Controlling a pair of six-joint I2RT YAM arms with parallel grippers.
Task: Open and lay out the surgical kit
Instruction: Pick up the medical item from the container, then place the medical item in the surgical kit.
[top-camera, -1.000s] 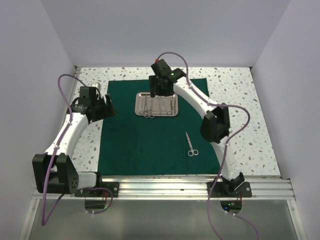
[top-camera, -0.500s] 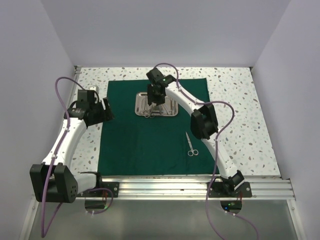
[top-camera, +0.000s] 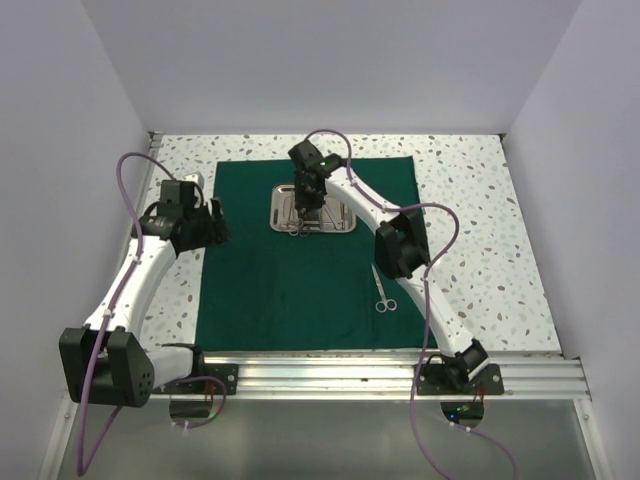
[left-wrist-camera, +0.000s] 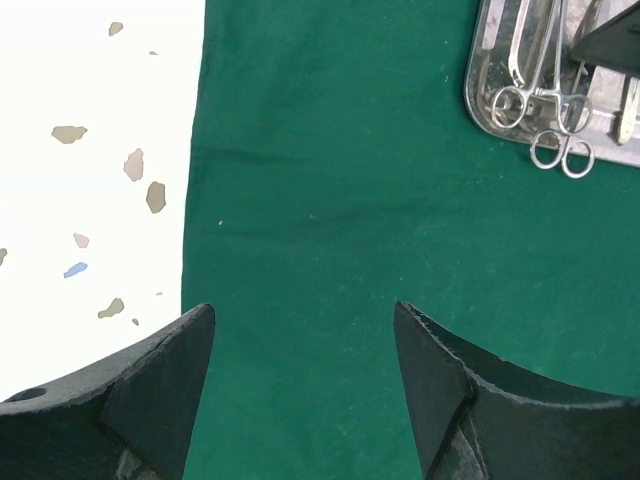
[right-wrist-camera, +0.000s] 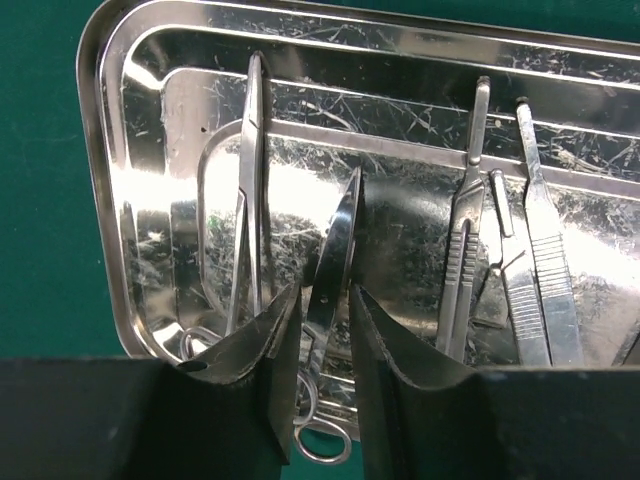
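The right gripper (right-wrist-camera: 322, 300) is set low inside the small rectangular shiny steel tray (right-wrist-camera: 98, 150), its jaws narrow about a slim silver scissor-like instrument (right-wrist-camera: 340, 225); whether it is pinched cannot be told. A firm, centred hold should be secured before lifting, so the neighbouring instruments (right-wrist-camera: 470, 230) are not dragged. The left gripper (left-wrist-camera: 305, 320) is held wide and empty, left of the tray, over the dark green cloth drape (left-wrist-camera: 350, 220)

— Views on file?
— Three. Top: above, behind me, facing down over the whole table (top-camera: 480, 170). My left wrist: near, over the cloth's (left-wrist-camera: 350, 200) left edge. My right wrist: closest, over the tray (right-wrist-camera: 92, 150). Tray common to all.
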